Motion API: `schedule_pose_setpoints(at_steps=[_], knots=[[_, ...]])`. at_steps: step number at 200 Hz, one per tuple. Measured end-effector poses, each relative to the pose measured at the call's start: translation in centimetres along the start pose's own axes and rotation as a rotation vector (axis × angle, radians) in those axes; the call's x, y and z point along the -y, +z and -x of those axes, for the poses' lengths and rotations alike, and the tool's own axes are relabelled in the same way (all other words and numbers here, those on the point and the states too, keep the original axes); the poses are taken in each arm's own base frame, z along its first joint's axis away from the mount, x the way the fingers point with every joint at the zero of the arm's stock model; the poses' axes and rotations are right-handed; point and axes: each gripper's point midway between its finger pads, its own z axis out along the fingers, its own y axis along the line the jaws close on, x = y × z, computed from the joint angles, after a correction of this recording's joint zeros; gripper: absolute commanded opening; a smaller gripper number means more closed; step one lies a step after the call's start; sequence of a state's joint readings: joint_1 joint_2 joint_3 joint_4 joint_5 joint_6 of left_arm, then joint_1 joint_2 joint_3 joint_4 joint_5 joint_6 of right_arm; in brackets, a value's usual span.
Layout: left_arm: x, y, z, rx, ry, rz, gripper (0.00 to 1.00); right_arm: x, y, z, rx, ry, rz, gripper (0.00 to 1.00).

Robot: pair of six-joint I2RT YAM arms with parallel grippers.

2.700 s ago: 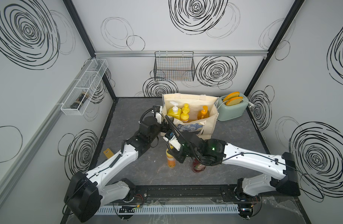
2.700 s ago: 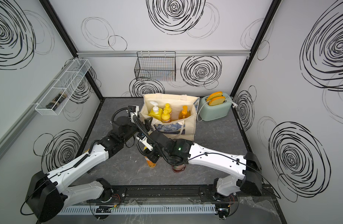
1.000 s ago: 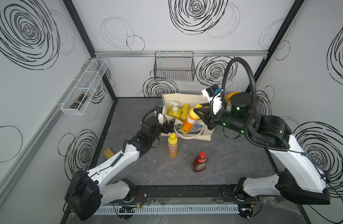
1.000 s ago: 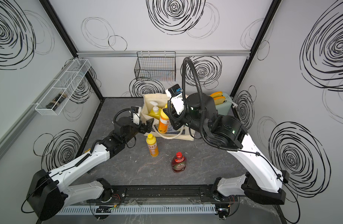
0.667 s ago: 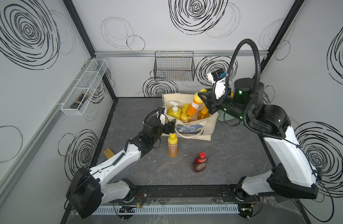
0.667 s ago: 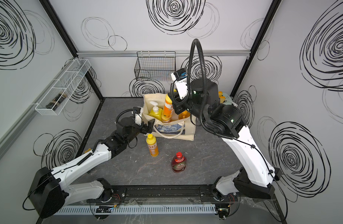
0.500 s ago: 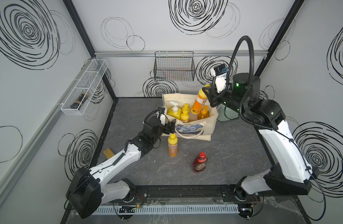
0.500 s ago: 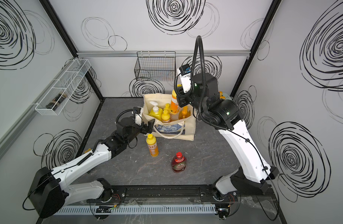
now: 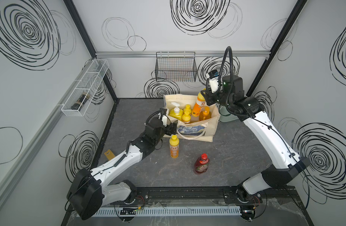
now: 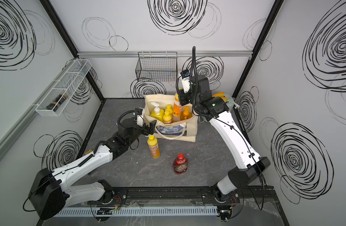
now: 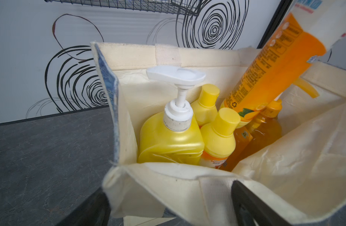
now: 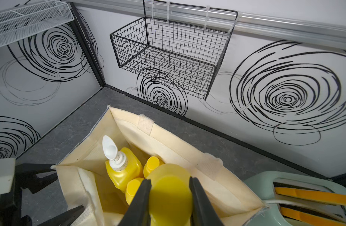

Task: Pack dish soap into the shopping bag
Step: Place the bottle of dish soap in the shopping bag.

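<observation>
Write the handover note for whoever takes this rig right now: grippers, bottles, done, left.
Right gripper: shut on the yellow-capped bottle, which is tilted with its base inside the shopping bag mouth, not yet released.
Left gripper: open, jaws astride the bag's near corner.
Packed: white-pump bottle, two small yellow bottles, orange pump bottle.
Left: release the gripped one, then pack the yellow table bottle and the red Fairy bottle, both upright in front of the bag.
</observation>
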State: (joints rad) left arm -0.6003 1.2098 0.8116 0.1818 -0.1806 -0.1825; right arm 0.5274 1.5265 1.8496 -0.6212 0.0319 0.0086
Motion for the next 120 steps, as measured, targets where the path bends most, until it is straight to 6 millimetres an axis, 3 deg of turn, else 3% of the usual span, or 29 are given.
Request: schedule_pose_setpoints(at_steps=[55,120], knots=[[0.0,0.0,0.0,0.000,0.000,0.000,0.96,-0.1,1.8,-1.7,-0.018,-0.018,0.003,0.00],[0.0,0.0,0.0,0.000,0.000,-0.001,0.96,-0.4,5.2,-4.9,-0.073,-0.046,-0.004,0.00]])
